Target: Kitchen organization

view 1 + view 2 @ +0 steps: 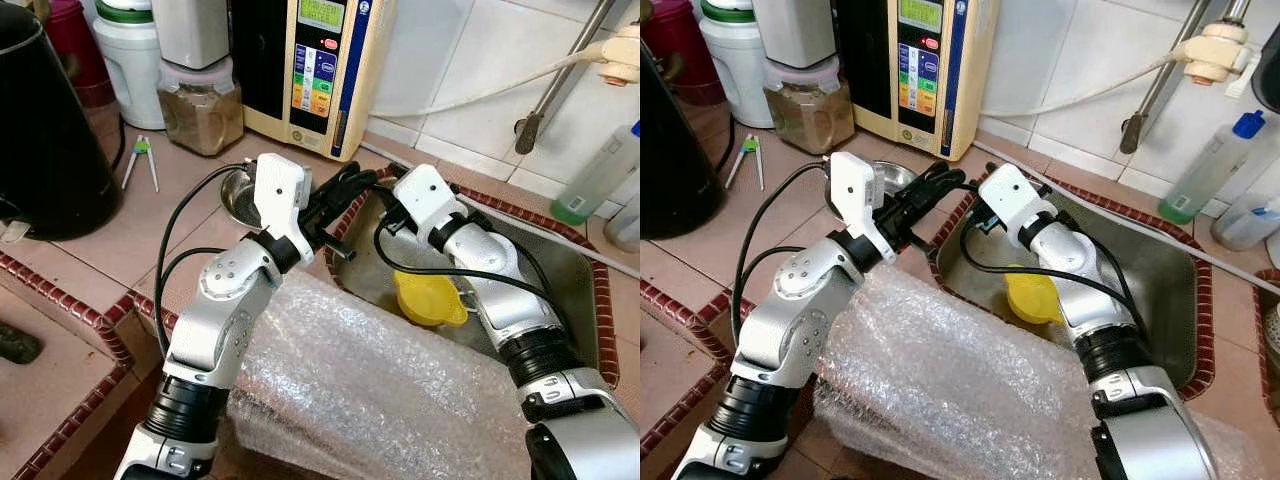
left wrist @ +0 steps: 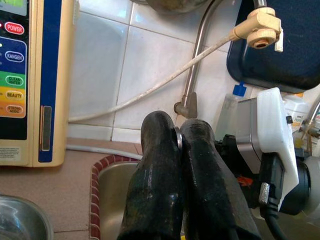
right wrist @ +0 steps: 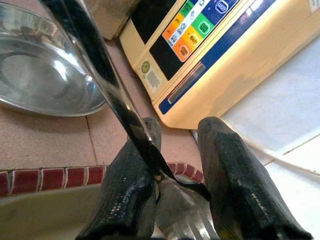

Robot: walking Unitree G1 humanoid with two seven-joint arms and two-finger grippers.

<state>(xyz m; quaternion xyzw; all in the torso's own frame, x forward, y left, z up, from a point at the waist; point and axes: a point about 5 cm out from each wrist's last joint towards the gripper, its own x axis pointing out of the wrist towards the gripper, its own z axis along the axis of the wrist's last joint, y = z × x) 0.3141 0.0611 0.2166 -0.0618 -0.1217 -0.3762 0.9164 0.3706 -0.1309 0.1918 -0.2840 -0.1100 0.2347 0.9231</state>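
My left claw [image 2: 179,145] is pressed together on a thin metal utensil [image 2: 177,137] above the sink [image 1: 575,270]; my right claw [image 3: 180,165], spread, straddles its black handle [image 3: 100,75] alongside.

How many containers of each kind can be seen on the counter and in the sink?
Steel bowl: 1
Yellow cup in the sink: 1
Jar of brown powder: 1
Clear bottles with blue caps: 2
White jug with green lid: 1
Total: 6
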